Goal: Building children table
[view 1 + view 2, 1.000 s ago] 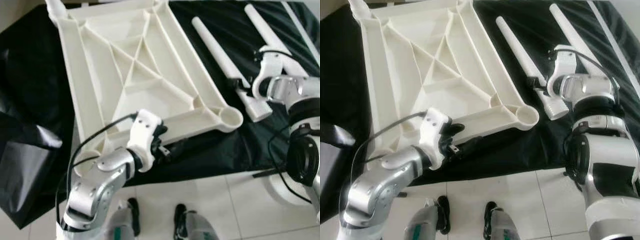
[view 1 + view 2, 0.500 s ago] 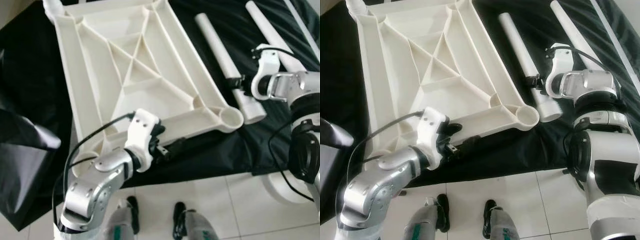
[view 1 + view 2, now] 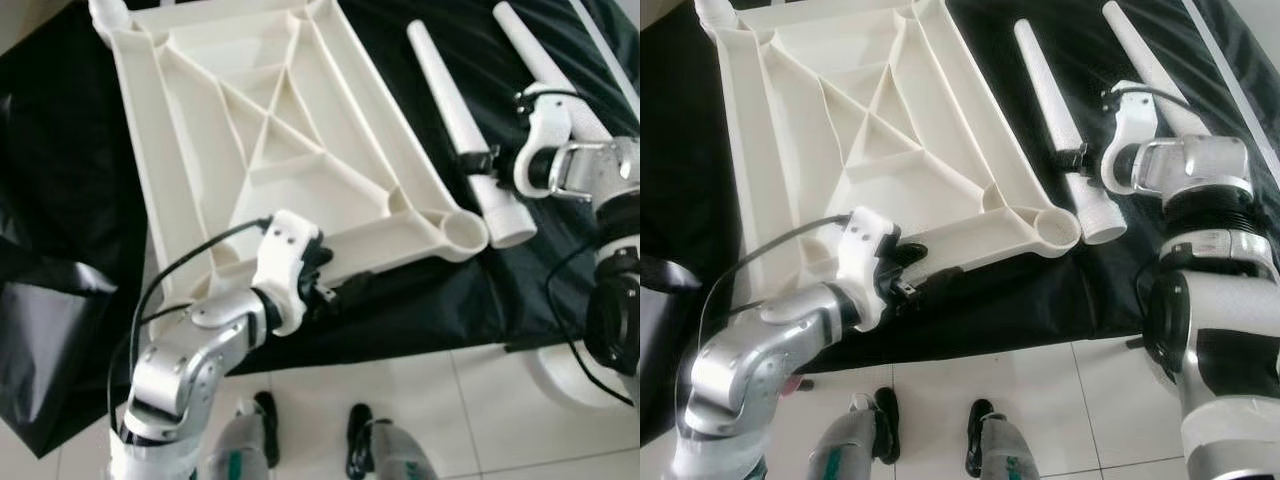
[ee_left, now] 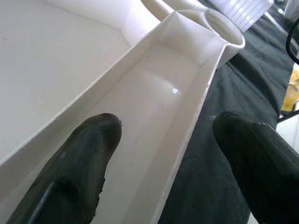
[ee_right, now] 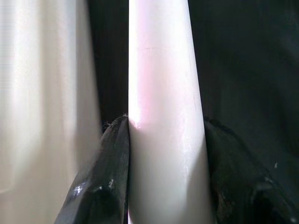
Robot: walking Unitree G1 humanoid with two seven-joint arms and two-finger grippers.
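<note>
While the white tabletop (image 3: pixel 270 150) lay upside down on the black sheet (image 3: pixel 420 300), the left gripper (image 4: pixel 163 154) straddled its near rim, fingers apart; the right gripper (image 5: pixel 163 163) was clamped on a table leg (image 3: pixel 1060 130) lying just beside the tabletop's corner socket (image 3: pixel 1055 228). Another leg (image 3: pixel 545 65) lay nearby.

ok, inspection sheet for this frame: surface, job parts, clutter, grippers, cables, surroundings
Surface: black sheet over a low surface, wrinkled at the near edge.
Job's things: white table top lying underside up, ribs showing; empty corner socket; gripped leg beside it; second leg lying farther right.
Clutter: nothing seen.
Grippers: left gripper open, its fingers straddling the near rim wall; right gripper shut on the gripped leg.
Cables: black cable looping along the left arm; another by the right arm.
Surroundings: white tiled floor; the robot's feet at the sheet's edge.
</note>
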